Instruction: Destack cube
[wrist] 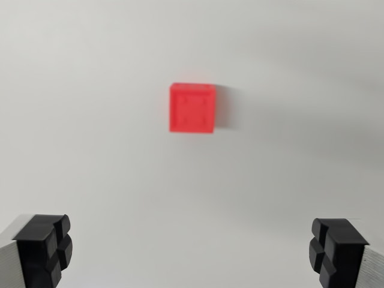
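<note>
Red cube (pixel 192 107) lying at 12 o'clock from claw (pixel 192 252), well apart; claw wide, holding nothing.

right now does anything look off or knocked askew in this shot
Nothing stands out. The red cube sits square on the plain white surface, not visibly tipped or damaged, though the picture is slightly blurred. Whether another cube lies under it cannot be told from above. The gripper is open, holding nothing.

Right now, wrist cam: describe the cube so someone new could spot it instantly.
Start from the plain white surface filling the wrist view. Above the open gripper, slightly toward the wrist view's left of centre, sits a red cube. It is the only coloured thing in view; whether another cube lies beneath it cannot be told.
</note>
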